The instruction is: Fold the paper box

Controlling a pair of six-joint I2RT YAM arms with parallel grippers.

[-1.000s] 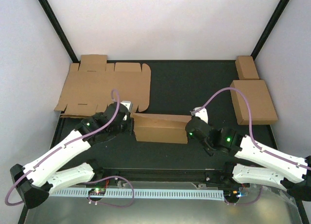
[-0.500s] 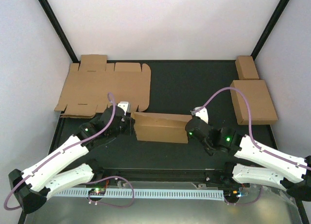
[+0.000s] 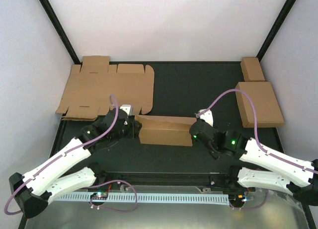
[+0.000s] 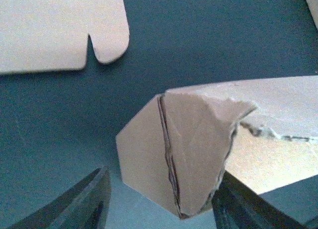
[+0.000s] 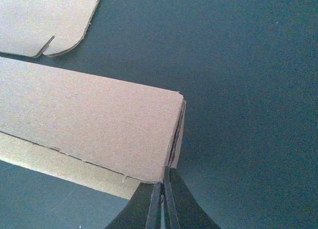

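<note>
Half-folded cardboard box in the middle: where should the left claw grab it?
Probably the paper box by its left end flap, coming from the left along the table. The flap juts out free, its layers thin enough for the open left gripper, whose fingers flank it. The right gripper pinches the opposite end, steadying it.

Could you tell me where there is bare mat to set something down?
Widest: far centre, between the flat sheet and the two finished boxes. A narrower strip runs between the paper box and the near rail. Crowded at the paper box's ends, where the left end effector and right end effector sit.
</note>
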